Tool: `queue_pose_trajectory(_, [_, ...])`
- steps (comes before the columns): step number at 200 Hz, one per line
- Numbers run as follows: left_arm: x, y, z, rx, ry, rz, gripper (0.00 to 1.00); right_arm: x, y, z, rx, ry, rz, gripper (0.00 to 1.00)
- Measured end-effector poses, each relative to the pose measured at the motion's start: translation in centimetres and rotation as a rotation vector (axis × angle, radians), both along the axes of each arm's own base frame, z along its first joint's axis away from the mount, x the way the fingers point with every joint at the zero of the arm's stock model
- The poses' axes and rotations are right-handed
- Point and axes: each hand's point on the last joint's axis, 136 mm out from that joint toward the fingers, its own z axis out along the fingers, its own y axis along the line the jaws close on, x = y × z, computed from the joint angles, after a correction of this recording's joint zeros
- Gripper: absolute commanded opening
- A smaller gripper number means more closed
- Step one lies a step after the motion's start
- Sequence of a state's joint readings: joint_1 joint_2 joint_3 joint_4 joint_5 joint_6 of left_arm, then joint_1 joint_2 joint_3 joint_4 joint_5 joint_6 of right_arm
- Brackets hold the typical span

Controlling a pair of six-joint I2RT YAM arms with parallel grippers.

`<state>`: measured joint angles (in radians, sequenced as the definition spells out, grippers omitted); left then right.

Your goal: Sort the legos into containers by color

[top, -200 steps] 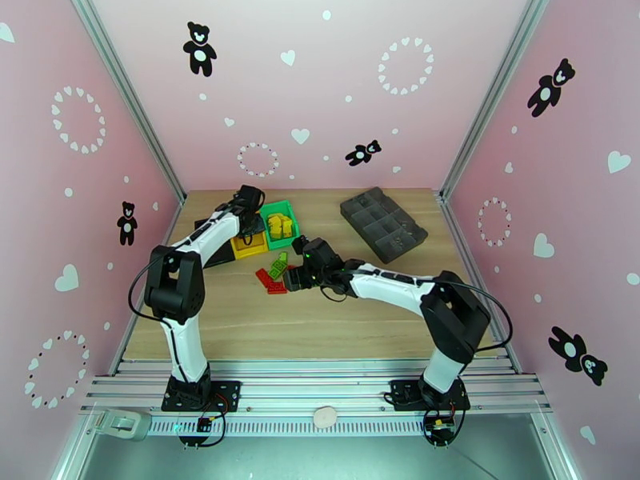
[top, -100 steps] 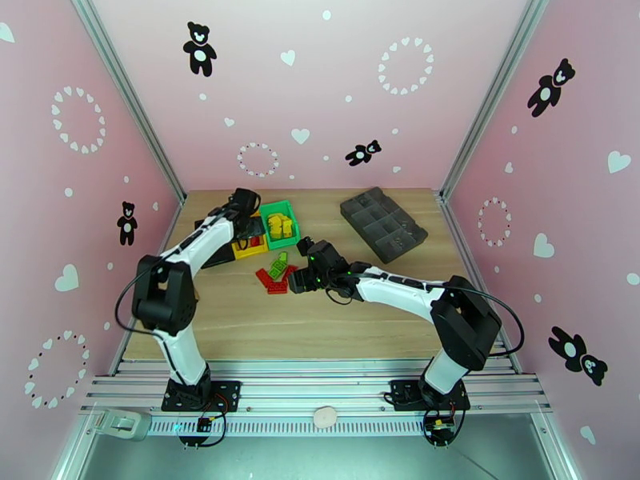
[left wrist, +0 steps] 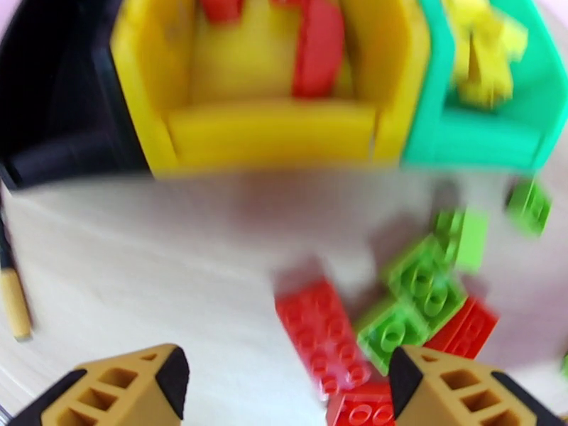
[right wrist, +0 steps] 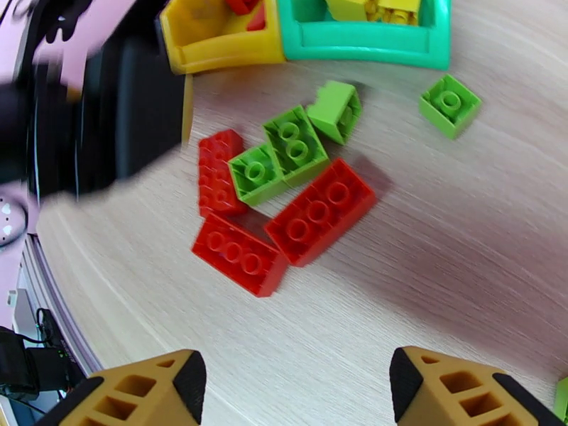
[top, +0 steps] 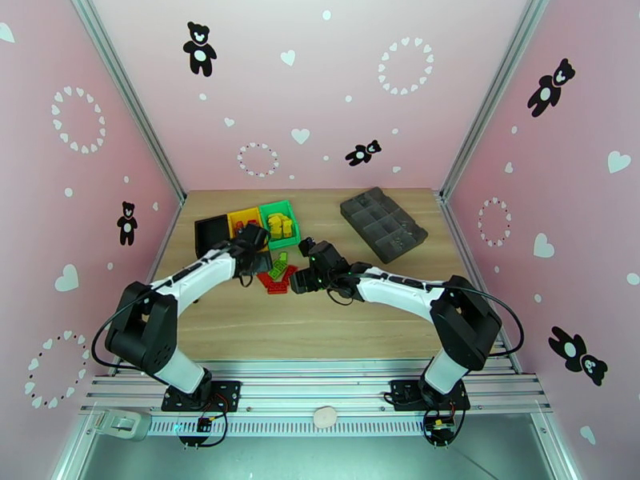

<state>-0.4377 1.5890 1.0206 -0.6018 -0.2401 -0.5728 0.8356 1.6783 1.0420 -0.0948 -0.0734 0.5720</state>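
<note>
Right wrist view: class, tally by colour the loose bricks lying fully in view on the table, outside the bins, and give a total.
Red bricks: 3
Green bricks: 4
Total: 7

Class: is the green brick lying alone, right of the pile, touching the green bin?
Apart. The right wrist view shows bare table between the lone green brick and the green bin.

Red and green legos (right wrist: 319, 211) lie loose — just before black, yellow, green bins (left wrist: 270, 133).
</note>
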Motion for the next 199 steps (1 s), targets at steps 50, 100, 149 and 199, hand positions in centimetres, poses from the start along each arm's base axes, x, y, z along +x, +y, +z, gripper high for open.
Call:
queue_pose_trajectory(50, [-3.1,-2.8,-2.2,-0.048,0.046,-0.065,0.79,0.1,-2.5,-2.4,-0.049,0.043,-0.043,0.73])
queue_pose_trajectory(100, [-3.7,-5.3,-1.9,-0.045,0.029,-0.161,0.66,0.4,-2.9,-1.9,-0.042,0.036,-0.053,0.73])
queue_pose_trajectory(149, [-1.4,-8.2,-0.7,-0.026,-0.004,-0.265,0.59,0.0,-3.8,-1.9,-0.047,0.037,-0.062,0.72])
queue_pose_trajectory(199, [0.1,-9.3,-2.8,0.017,0.040,-0.306,0.57,-0.1,-5.0,-1.8,-0.047,0.035,-0.083,0.71])
